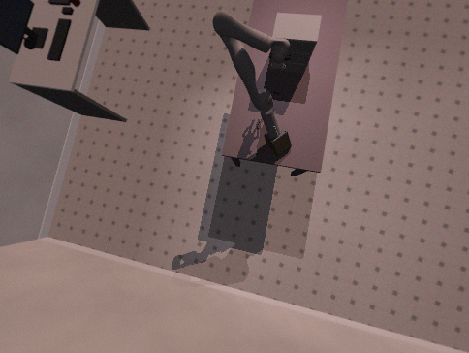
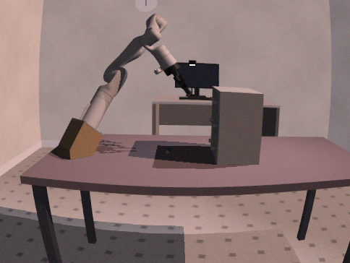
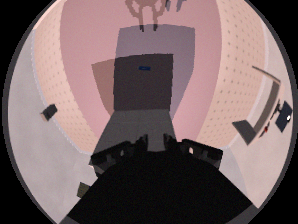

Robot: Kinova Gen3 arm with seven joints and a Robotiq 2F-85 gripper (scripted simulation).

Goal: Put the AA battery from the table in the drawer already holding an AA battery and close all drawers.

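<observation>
The grey chest (image 1: 297,26) (image 2: 238,126) (image 3: 137,124) stands upright on the table. Three small handles show along its front edge in the exterior view, and no drawer visibly sticks out. The AA battery (image 2: 168,150) (image 3: 144,68), small and blue, lies on the table in the chest's shadow, some way in front of the chest. My gripper (image 2: 189,95) (image 3: 155,138) is partly open with nothing between its fingers. It tilts down toward the chest's front, near the height of its upper part and apart from it. The drawers' insides and the battery in them are hidden.
The pink table (image 1: 315,141) (image 2: 126,175) (image 3: 87,60) carries the chest and the arm's brown base block (image 1: 280,144) (image 2: 79,141). A desk (image 2: 173,115) with a monitor (image 2: 210,76) stands beyond the table. The arm arches high over the table in front of the chest.
</observation>
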